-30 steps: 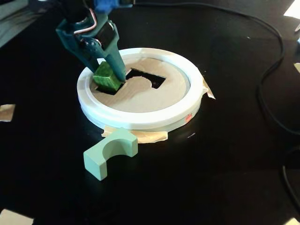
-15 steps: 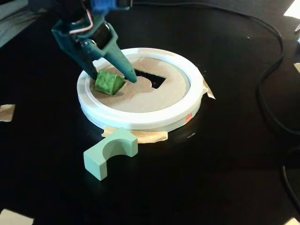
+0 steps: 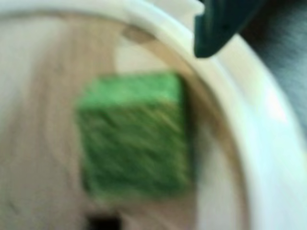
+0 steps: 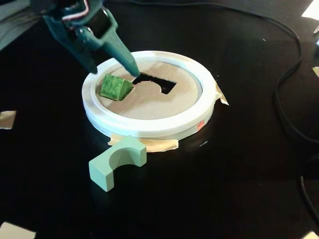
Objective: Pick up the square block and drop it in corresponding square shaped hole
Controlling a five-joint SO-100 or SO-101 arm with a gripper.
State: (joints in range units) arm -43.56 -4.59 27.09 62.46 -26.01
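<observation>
The square block [image 4: 114,87], dark mottled green, lies tilted on the left part of the tan cardboard disc [image 4: 164,102] inside the white ring [image 4: 149,127]. It rests over the square shaped hole, which it hides in the fixed view. My gripper [image 4: 113,69] hangs open just above and behind the block, not touching it, one teal finger on each side. The wrist view is blurred: it shows the block [image 3: 134,134] from close above, with one fingertip [image 3: 218,28] over the ring [image 3: 268,120].
The arch-shaped cutout [image 4: 155,82] opens to the right of the block. A pale mint arch block [image 4: 117,162] lies on the black table in front of the ring. A black cable [image 4: 289,74] runs down the right side. Tape scraps [image 4: 6,119] lie at the left edge.
The jaws have opened and let go of the block. The gripper has lifted and drawn back to the upper left. The block stays tilted at the hole.
</observation>
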